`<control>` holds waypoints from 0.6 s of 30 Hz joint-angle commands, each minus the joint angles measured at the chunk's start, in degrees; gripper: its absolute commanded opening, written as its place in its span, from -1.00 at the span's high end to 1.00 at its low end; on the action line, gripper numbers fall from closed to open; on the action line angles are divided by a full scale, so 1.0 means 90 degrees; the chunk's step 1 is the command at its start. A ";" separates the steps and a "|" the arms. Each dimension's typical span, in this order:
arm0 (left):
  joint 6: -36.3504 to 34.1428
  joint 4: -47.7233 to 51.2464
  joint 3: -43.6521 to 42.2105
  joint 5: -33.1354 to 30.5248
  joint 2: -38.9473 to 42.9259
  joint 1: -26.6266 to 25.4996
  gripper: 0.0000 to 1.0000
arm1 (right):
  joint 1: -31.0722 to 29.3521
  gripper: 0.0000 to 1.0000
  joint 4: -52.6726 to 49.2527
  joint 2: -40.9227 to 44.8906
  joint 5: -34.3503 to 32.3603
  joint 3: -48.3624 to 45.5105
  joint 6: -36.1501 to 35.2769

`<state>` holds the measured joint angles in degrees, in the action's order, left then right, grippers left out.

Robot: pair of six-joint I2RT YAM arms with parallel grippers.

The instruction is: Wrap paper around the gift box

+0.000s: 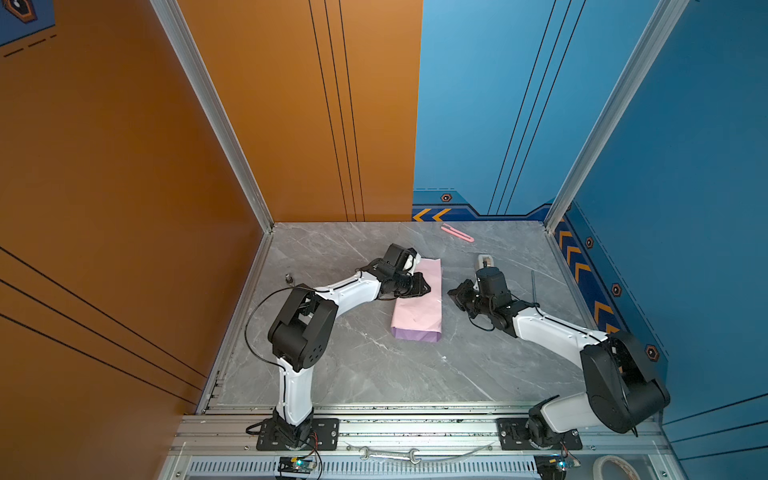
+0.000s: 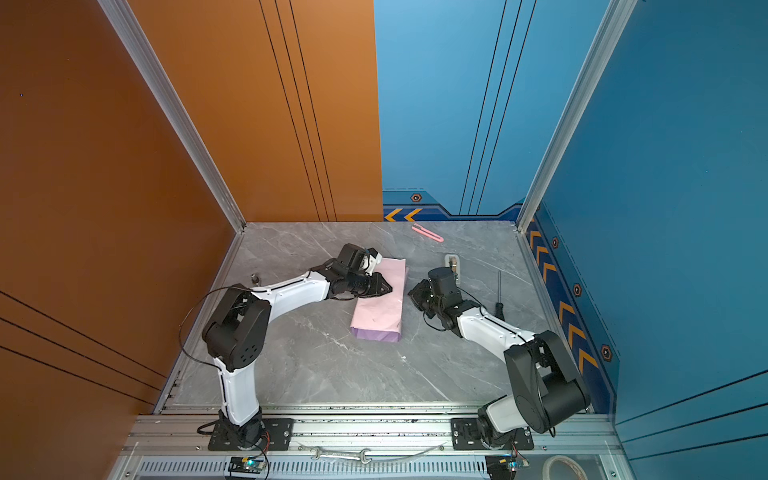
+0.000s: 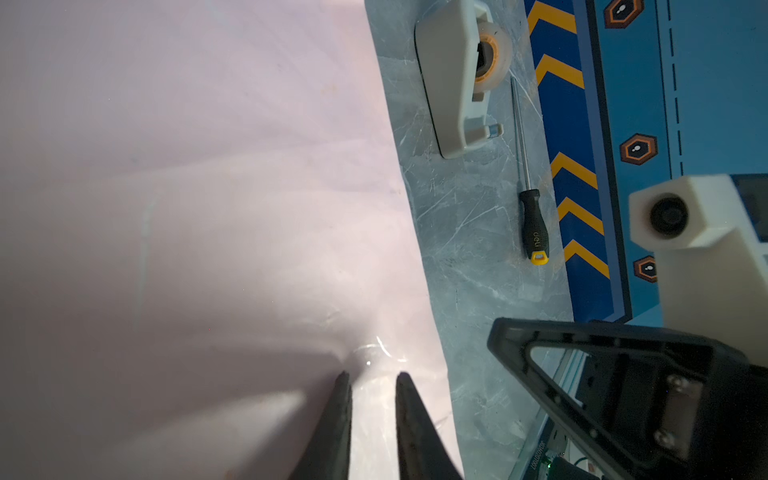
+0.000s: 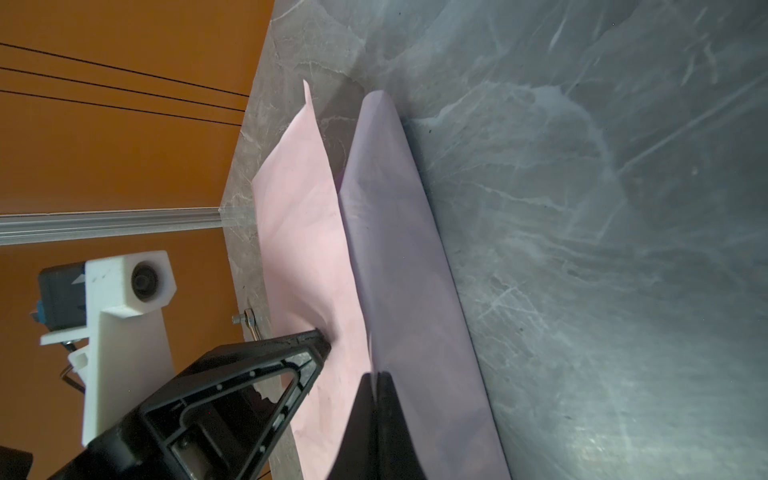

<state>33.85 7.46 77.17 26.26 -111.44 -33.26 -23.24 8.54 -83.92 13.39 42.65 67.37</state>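
Marble table (image 1: pixel 353 374): paper (image 1: pixel 415 316) under left jaws, beside right jaws.

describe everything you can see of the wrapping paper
The paper lies on the grey marble-look table, folded over into a long, bulky packet. It is thin and creased, pale pink on top and lilac along its near end and right side. The left gripper presses its tips onto the pink top, jaws slightly apart. The right gripper, jaws shut, sits by the lilac side; whether it touches the paper is unclear.
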 commanded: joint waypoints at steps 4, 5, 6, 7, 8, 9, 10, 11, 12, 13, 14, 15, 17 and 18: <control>-0.0129 0.0585 -0.0097 -0.0133 -0.0323 0.0062 0.56 | 0.0139 1.00 0.0571 -0.0149 -0.0275 -0.0127 -0.0001; -0.0127 0.0586 -0.0091 -0.0125 -0.0320 0.0062 0.56 | 0.0158 1.00 0.0587 -0.0163 -0.0291 -0.0114 -0.0003; -0.0126 0.0587 -0.0095 -0.0125 -0.0322 0.0065 0.56 | 0.0175 1.00 0.0595 -0.0176 -0.0301 -0.0102 -0.0006; -0.0126 0.0585 -0.0088 -0.0133 -0.0324 0.0062 0.56 | 0.0194 1.00 0.0627 -0.0194 -0.0307 -0.0101 -0.0006; -0.0112 0.0584 -0.0083 -0.0125 -0.0328 0.0062 0.56 | 0.0218 1.00 0.0659 -0.0232 -0.0325 -0.0096 -0.0015; -0.0119 0.0582 -0.0081 -0.0133 -0.0333 0.0068 0.56 | 0.0236 1.00 0.0681 -0.0253 -0.0329 -0.0095 -0.0030; -0.0115 0.0587 -0.0079 -0.0125 -0.0333 0.0064 0.56 | 0.0248 1.00 0.0672 -0.0298 -0.0338 -0.0091 -0.0052; -0.0119 0.0585 -0.0079 -0.0117 -0.0335 0.0065 0.56 | 0.0267 1.00 0.0664 -0.0331 -0.0336 -0.0088 -0.0063; -0.0127 0.0587 -0.0075 -0.0124 -0.0333 0.0071 0.56 | 0.0278 1.00 0.0673 -0.0365 -0.0335 -0.0091 -0.0073; -0.0123 0.0601 -0.0087 -0.0127 -0.0333 0.0076 0.56 | 0.0285 1.00 0.0650 -0.0387 -0.0341 -0.0098 -0.0105; -0.0128 0.0597 -0.0085 -0.0129 -0.0334 0.0077 0.56 | 0.0297 1.00 0.0624 -0.0417 -0.0342 -0.0108 -0.0121; -0.0127 0.0597 -0.0085 -0.0130 -0.0334 0.0073 0.56 | 0.0305 1.00 0.0607 -0.0438 -0.0353 -0.0117 -0.0142; -0.0128 0.0603 -0.0095 -0.0128 -0.0340 0.0073 0.56 | 0.0311 1.00 0.0560 -0.0476 -0.0410 -0.0147 -0.0186; -0.0123 0.0602 -0.0094 -0.0119 -0.0343 0.0074 0.56 | 0.0319 1.00 0.0571 -0.0506 -0.0431 -0.0151 -0.0205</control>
<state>33.85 7.46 77.17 26.28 -111.44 -33.17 -20.71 13.67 -87.61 11.64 42.24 67.31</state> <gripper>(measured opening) 0.220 0.047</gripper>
